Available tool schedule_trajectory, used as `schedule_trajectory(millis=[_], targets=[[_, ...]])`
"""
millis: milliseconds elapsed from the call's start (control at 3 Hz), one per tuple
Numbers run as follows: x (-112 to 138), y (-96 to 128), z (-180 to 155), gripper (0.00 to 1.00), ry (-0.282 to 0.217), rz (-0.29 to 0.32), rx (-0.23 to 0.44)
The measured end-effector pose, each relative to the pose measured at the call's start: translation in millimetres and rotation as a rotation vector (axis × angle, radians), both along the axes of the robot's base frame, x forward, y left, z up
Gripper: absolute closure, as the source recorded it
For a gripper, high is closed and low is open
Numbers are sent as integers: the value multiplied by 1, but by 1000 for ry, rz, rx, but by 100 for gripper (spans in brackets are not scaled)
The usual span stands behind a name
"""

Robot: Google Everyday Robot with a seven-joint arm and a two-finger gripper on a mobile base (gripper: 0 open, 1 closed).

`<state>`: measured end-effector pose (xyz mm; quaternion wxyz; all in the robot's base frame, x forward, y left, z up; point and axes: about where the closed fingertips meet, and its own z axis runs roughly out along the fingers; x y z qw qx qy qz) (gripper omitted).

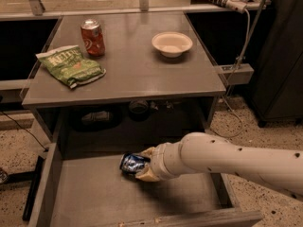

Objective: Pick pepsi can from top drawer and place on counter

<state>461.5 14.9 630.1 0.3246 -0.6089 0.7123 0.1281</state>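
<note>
Where the pepsi can lies in the top drawer, axis left-right, the tool clasps it.

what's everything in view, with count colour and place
dark blue pepsi can: one, blue and silver, lying in the drawer
shallow grey top drawer: one, grey, pulled out below counter
flat grey counter: one, grey, cabinet top
orange-red soda can: one, orange-red, counter's back left
green chip bag: one, green, counter's left
round white bowl: one, white, counter's back right
white robot arm: one, white, reaching from the right
gripper: one, tan fingers closed on the pepsi can, in drawer
</note>
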Motion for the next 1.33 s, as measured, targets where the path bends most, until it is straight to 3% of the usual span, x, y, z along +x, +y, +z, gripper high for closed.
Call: schedule_trajectory(millis=[333, 667, 1333], targets=[[0, 0, 0, 100, 0, 0, 0], [2, 5, 18, 100, -12, 34, -17], [33, 9, 130, 100, -143, 106, -93]])
